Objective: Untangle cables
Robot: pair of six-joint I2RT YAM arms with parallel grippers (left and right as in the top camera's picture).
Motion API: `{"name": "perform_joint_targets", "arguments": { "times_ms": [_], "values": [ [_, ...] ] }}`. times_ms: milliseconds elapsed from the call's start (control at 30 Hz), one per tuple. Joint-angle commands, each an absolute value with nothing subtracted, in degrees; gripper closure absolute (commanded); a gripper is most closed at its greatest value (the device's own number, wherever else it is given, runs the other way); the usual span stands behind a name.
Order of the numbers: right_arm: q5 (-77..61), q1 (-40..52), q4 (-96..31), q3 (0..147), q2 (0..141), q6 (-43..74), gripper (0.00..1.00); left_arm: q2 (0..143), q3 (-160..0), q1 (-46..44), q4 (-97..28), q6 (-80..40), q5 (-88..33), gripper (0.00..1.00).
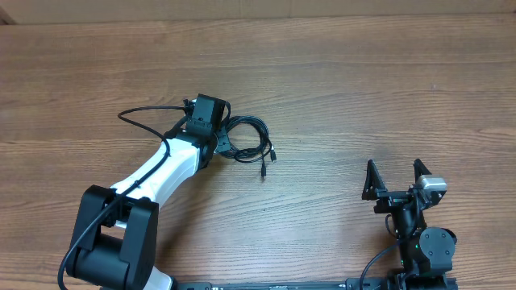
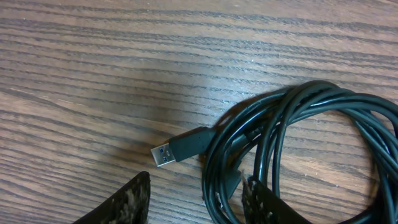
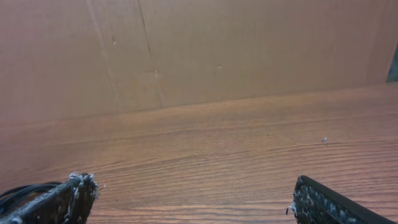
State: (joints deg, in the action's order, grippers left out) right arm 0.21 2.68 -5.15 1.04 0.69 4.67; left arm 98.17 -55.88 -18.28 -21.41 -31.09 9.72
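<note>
Now your left fingers (image 2: 196, 186), half open and empty, straddle the cables (image 2: 214, 149) at the coil's edge; right fingers (image 1: 393, 165) gape well apart.

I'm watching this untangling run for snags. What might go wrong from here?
1. Several strands of the cable coil run between the left tool's fingers; closing may grab the bundle and tighten the tangle.
2. The USB plug sticks out from the loops; a pull could snag it there.
3. The right tool sits open, far away, so nothing pins the coil if it drags.
</note>
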Motion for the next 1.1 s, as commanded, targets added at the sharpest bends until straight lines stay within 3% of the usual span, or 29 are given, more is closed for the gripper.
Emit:
{"name": "perform_joint_targets", "arguments": {
  "times_ms": [0, 1067],
  "values": [
    [0.1, 2.9, -4.8, 0.4, 0.2, 4.4, 0.00, 99.0, -56.3, -18.0, -21.5, -30.0, 10.9, 0.51],
    [0.1, 2.9, -4.8, 0.4, 0.2, 4.4, 0.00, 99.0, -56.3, -18.0, -22.0, -30.0, 10.9, 0.51]
  ]
}}
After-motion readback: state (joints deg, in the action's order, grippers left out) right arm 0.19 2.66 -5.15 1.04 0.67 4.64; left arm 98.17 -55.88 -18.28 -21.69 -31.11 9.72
